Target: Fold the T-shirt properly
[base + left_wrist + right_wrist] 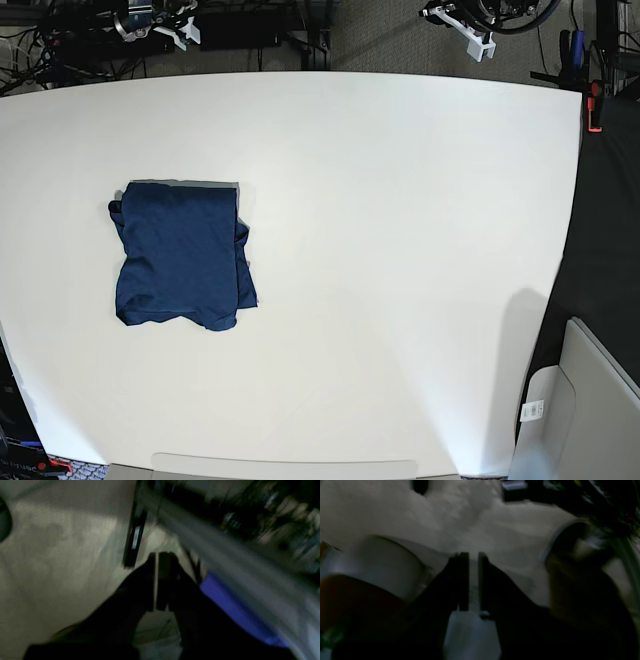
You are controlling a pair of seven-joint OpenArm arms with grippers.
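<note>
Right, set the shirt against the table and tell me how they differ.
The T-shirt is dark navy; the table is white. The T-shirt is a small folded bundle on the left part of the base view; the table fills most of that view. The T-shirt's lower edge is uneven, with layers peeking out on its right side; the table's surface is smooth. Both are plain, with no print or pattern.
</note>
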